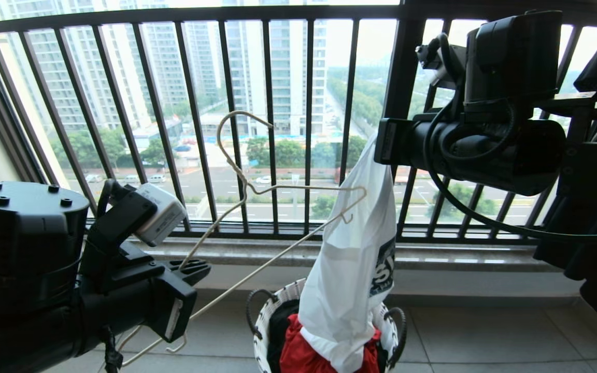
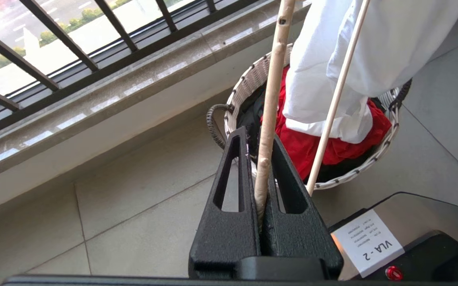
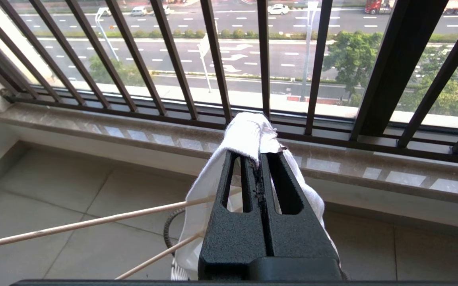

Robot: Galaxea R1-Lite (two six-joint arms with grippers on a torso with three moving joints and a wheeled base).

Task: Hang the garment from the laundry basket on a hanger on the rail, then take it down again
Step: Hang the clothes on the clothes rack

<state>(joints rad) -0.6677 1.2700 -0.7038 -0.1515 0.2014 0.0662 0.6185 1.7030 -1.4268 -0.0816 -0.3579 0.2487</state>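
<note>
We are early in the job, by our reading: on the left, our left gripper (image 1: 195,269) is clenched on one arm of the hanger (image 1: 257,191), the two black fingers (image 2: 229,186) pinching the cream wire between them, as the left wrist view shows plainly. The hanger lies tilted rather than upright: its long axis runs from low at our left gripper up and to the right, its hook (image 1: 231,129) stands at the top against the window bars (image 1: 272,119), and its far notched end (image 1: 353,204) reaches the shirt. Lower and nearer the middle, the basket (image 1: 265,321) sits on the tiled floor just below the sill, with red cloth (image 1: 303,352) bunched in it. The shirt (image 1: 350,269) is lifted but not free: it hangs as a long white drape, long axis near upright, its top pinched in our right gripper (image 3: 259,157), which is clamped tight on a fold of the cloth high on the right, while its lower end is touching the red cloth inside the basket rim. The dark print shows only as a sliver on the drape's right edge. The hanger's far end looks to be at or just inside the cloth; we cannot tell which. What is left, as we judge it: threading the hanger through the shirt, hooking it on the rail, which is in none of our views, and then taking it down again.
</note>
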